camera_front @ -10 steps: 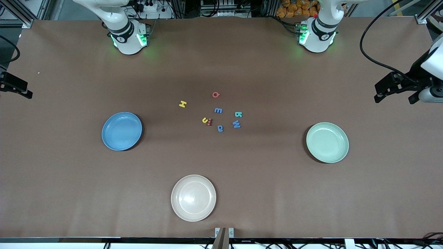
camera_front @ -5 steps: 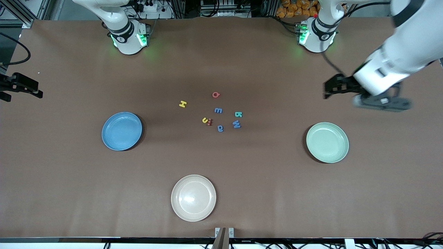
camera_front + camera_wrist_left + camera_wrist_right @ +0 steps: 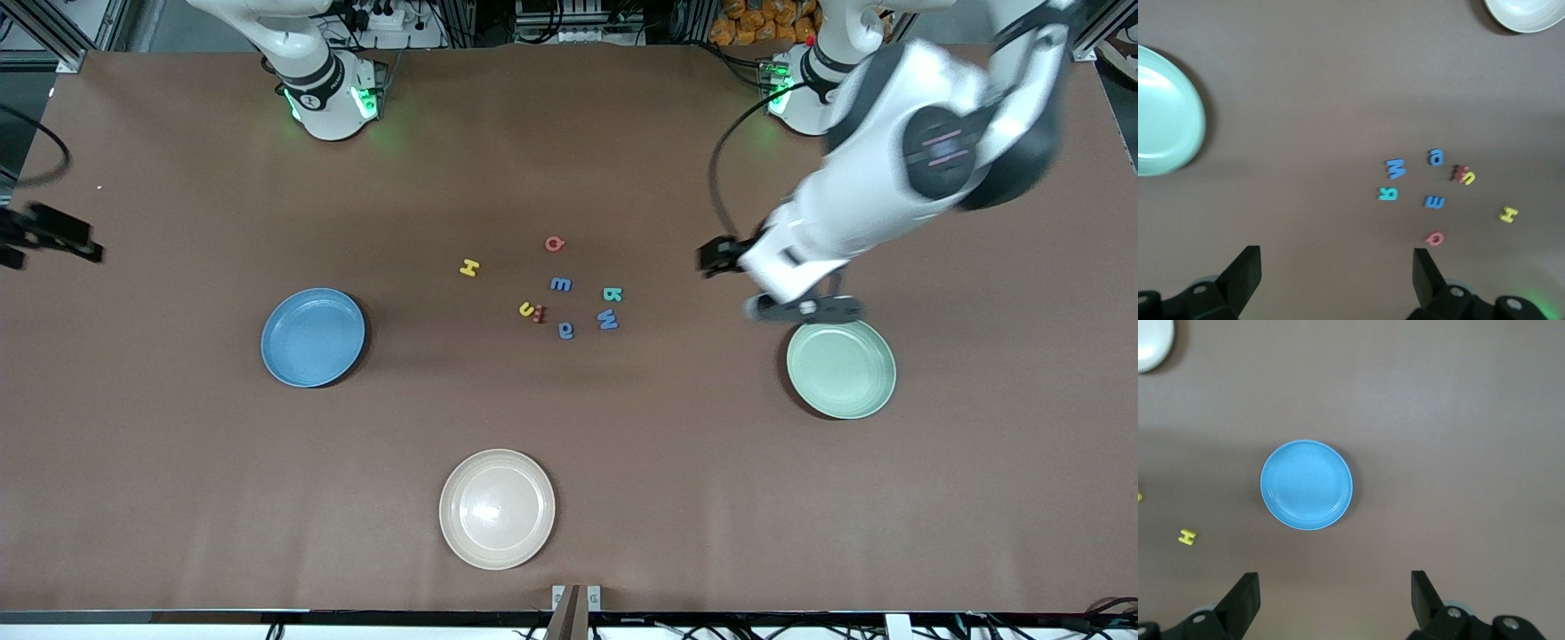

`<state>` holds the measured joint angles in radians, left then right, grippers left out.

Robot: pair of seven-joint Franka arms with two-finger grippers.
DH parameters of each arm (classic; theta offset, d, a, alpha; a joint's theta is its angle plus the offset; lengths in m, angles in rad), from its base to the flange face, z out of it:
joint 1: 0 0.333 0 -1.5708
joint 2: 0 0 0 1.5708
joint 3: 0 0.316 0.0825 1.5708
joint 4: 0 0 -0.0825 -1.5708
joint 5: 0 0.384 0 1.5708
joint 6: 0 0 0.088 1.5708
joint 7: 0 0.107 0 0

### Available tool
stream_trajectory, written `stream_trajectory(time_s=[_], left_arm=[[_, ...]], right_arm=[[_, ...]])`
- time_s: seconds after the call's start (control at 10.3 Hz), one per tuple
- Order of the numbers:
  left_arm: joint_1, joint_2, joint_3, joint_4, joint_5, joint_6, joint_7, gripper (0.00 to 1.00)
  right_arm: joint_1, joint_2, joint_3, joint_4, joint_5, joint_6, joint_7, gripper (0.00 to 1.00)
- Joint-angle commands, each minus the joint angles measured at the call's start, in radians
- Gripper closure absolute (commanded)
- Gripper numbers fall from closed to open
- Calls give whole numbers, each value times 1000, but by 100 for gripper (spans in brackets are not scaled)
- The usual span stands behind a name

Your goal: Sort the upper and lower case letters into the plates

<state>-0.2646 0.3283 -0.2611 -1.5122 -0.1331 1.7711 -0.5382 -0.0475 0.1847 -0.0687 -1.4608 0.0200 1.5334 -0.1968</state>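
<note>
Left gripper (image 3: 791,289): it hung over the bare brown table (image 3: 178,498), between the letters and the green plate, close to that plate's rim. Its jaws were wide apart and held nothing.
Right gripper (image 3: 49,236): it was up over the table's edge at the right arm's end. Its jaws were wide apart and empty too.
Letters (image 3: 560,284): eight small toy letters lay flat in a loose bunch near the middle of the table, between the two plates. None was in a plate.
Yellow H (image 3: 469,267): it lay a bit apart from the bunch, toward the blue plate.
Red Q (image 3: 554,243): it was the letter nearest the robots' bases.
Blue letters: an m sat in the middle of the bunch, an a (image 3: 566,330) was nearest the front camera, and a W (image 3: 608,318) lay just beside the a.
Teal letter (image 3: 613,293): it lay near the W.
Yellow u (image 3: 526,308): it touched a small red letter (image 3: 538,313).
Blue plate (image 3: 313,337): it sat toward the right arm's end, with nothing in it.
Green plate (image 3: 841,366): it sat toward the left arm's end, with nothing in it.
Cream plate (image 3: 497,508): it sat nearest the front camera, with nothing in it.
</note>
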Motion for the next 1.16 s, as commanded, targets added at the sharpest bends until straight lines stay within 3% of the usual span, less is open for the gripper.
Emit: stream_trajectory(time_s=[0.0,0.39,0.58,0.77,1.06], left_arm=[[-71,92,3,12,53,82,-164,0],[-148,221,5,-57,133,270,-302,0],[-241,215,2,-118,426,192,-308,4],[-213,227,2,-89,290,195,-289,0],[-208,239,2,-92,190,255,-278,0]], right_arm=[[38,87,3,31,-20,54,39,0],[61,137,6,24,4,73,138,0],[86,166,6,24,38,108,219,0],[145,176,4,1,40,175,346,0],[251,170,6,-107,38,292,554,0]])
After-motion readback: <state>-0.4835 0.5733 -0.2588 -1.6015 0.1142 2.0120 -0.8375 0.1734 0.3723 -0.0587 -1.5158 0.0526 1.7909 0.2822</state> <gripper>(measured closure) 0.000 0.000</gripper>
